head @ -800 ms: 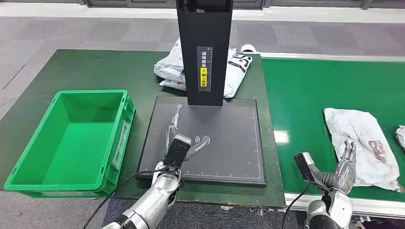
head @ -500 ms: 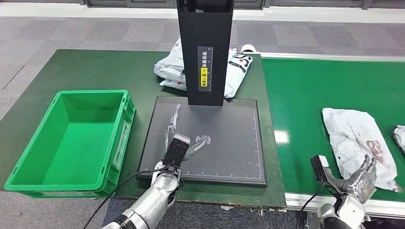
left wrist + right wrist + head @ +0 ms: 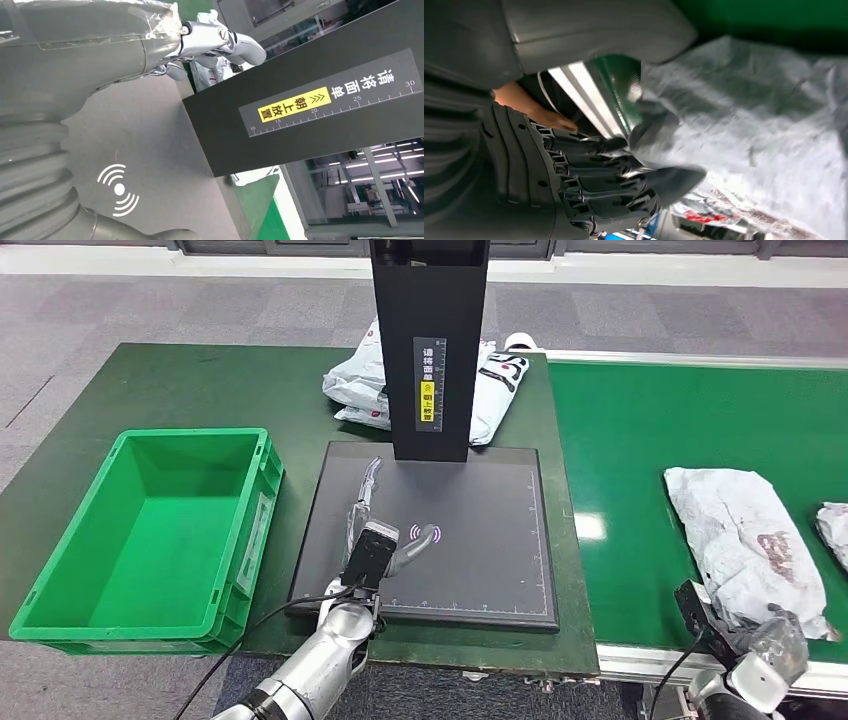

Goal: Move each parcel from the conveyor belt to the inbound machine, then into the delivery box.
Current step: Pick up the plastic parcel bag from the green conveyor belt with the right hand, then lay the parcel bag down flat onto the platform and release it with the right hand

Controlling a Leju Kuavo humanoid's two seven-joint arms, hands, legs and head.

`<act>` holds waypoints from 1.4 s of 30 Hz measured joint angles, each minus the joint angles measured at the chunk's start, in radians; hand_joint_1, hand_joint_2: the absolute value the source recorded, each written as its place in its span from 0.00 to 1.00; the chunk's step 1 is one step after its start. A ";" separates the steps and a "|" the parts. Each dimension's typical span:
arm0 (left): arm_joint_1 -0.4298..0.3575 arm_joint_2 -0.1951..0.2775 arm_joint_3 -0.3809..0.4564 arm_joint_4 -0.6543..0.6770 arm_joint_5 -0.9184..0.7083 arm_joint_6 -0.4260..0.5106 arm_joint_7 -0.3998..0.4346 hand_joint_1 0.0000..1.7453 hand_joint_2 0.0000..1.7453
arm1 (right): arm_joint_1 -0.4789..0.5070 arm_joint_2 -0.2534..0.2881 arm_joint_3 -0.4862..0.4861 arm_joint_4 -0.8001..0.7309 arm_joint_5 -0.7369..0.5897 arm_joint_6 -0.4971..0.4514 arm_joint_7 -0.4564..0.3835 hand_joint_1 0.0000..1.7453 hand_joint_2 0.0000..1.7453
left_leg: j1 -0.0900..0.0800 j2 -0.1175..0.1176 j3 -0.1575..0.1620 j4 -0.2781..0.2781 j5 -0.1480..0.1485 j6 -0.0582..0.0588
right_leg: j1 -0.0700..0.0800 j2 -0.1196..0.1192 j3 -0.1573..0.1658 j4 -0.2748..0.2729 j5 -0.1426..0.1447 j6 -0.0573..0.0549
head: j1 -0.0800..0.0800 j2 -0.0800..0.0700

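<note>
The left arm (image 3: 325,655) was silver metal, carrying a black box-shaped camera module (image 3: 367,552) at the wrist with a black cable (image 3: 235,640) trailing down. The left hand (image 3: 385,530) had silver-grey fingers and a grey ribbed cover (image 3: 30,165). The right hand (image 3: 770,648) was silver-grey, with dark ribbed fingers (image 3: 594,185).

The right hand (image 3: 775,648) has dropped from above the grey parcel (image 3: 745,540) to the belt's near edge, its fingers (image 3: 624,165) now at the parcel's near end, while both parcels have ridden leftward on the conveyor belt (image 3: 640,440).
</note>
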 joint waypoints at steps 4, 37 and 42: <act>-0.002 0.000 0.003 0.003 0.002 0.001 0.000 0.00 1.00 | -0.020 -0.006 0.002 0.018 -0.005 0.021 -0.021 1.00 1.00 | 0.000 0.000 0.000 0.000 0.000 0.000 | 0.000 0.000 0.000 0.000 0.000 0.000 | 0.000 0.000; -0.032 0.021 0.106 0.017 -0.125 0.075 0.000 0.00 1.00 | -0.033 0.312 0.203 -0.279 -0.333 -0.173 -0.821 1.00 1.00 | 0.003 -0.001 0.001 -0.002 0.003 -0.003 | 0.005 0.001 0.000 0.001 0.000 -0.002 | 0.000 0.000; -0.032 0.040 0.108 0.005 -0.120 0.071 0.000 0.00 1.00 | 0.066 0.392 0.364 -0.403 -0.456 -0.173 -0.843 1.00 1.00 | 0.005 0.000 0.001 -0.002 0.002 -0.004 | 0.004 0.001 0.000 0.001 -0.001 -0.003 | 0.000 0.000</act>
